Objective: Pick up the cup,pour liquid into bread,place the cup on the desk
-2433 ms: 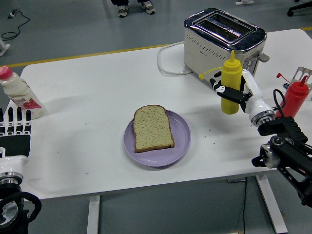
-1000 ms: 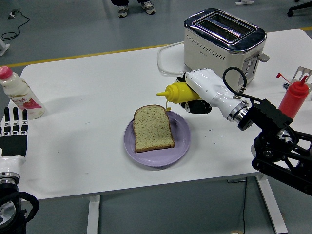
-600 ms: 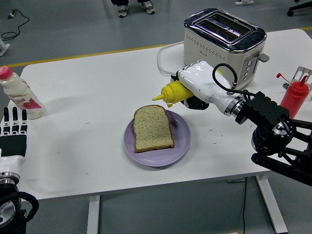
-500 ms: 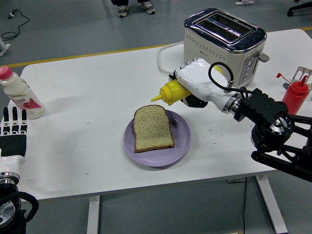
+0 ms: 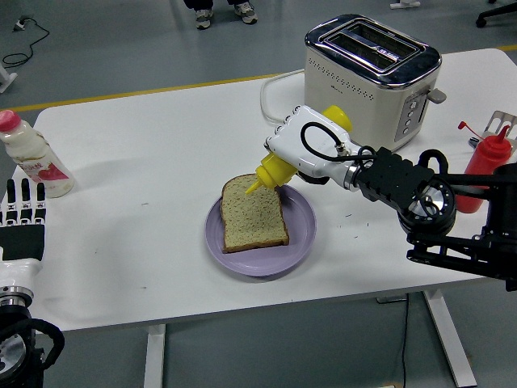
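My right hand (image 5: pixel 295 153) is shut on a yellow squeeze bottle (image 5: pixel 271 167), tipped steeply so its nozzle points down-left at the top edge of the bread slice (image 5: pixel 252 212). The bottle's base (image 5: pixel 338 118) sticks up behind the hand. The bread lies flat on a purple plate (image 5: pixel 297 230) in the middle of the white table. My left hand (image 5: pixel 23 218) rests at the lower left edge, fingers straight and holding nothing. No cup is in view.
A silver toaster (image 5: pixel 371 69) stands at the back right with its white cord (image 5: pixel 275 101) looping left. A red squeeze bottle (image 5: pixel 485 166) stands at the right edge, partly behind my right arm. A pink-capped milk bottle (image 5: pixel 32 155) stands far left.
My right hand carried the yellow bottle from beside the toaster to above the plate, then turned it over further; the nozzle now points down at the bread's top edge. The left hand stayed put.
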Available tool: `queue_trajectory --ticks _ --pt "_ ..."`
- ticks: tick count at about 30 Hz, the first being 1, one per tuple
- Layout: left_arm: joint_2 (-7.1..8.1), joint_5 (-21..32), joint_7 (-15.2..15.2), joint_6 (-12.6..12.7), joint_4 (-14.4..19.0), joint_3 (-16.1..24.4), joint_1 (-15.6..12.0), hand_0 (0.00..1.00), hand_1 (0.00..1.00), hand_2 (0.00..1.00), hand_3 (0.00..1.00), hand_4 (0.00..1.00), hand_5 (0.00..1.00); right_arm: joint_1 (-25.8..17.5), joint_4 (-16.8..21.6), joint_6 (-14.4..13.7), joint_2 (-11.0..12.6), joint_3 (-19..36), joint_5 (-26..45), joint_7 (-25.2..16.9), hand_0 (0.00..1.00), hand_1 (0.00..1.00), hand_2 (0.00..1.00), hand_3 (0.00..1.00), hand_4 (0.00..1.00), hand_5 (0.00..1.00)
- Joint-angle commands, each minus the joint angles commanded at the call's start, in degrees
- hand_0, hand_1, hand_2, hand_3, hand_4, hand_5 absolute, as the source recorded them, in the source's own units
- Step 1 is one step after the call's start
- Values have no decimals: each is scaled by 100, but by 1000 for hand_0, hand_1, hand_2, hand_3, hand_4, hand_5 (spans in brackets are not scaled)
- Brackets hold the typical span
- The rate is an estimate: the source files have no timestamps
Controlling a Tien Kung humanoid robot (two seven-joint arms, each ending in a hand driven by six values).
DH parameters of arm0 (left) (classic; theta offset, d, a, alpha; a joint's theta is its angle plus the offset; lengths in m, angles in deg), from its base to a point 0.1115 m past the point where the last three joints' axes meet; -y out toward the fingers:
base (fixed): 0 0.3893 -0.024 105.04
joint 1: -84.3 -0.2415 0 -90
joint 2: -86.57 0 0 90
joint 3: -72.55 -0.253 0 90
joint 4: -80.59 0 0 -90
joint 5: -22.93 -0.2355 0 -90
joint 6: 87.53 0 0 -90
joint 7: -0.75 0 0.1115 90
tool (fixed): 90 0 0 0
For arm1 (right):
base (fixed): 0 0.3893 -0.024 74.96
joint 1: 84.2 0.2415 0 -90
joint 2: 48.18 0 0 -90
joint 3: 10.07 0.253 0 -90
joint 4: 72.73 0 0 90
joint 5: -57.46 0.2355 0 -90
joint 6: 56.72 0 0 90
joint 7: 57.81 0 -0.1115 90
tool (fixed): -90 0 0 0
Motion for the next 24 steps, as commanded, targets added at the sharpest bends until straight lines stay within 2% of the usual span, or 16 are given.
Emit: queue_trajectory --ticks 6,10,19,24 --pt "0 4 -1 1 -3 -7 -23 863 873 934 855 719 998 273 30 341 -114 -374 0 355 170 189 306 369 427 244" --pt "0 4 -2 2 -3 -13 -33 863 873 934 855 719 998 244 50 381 -116 -267 0 449 170 189 306 369 427 244" --pt "0 7 -6 6 -2 -25 -57 862 873 934 856 719 998 42 181 448 -7 352 0 513 174 190 304 366 417 248" --pt "0 8 -5 5 -1 -24 -43 863 873 934 855 719 998 59 168 455 -99 -23 0 452 175 189 304 366 416 249"
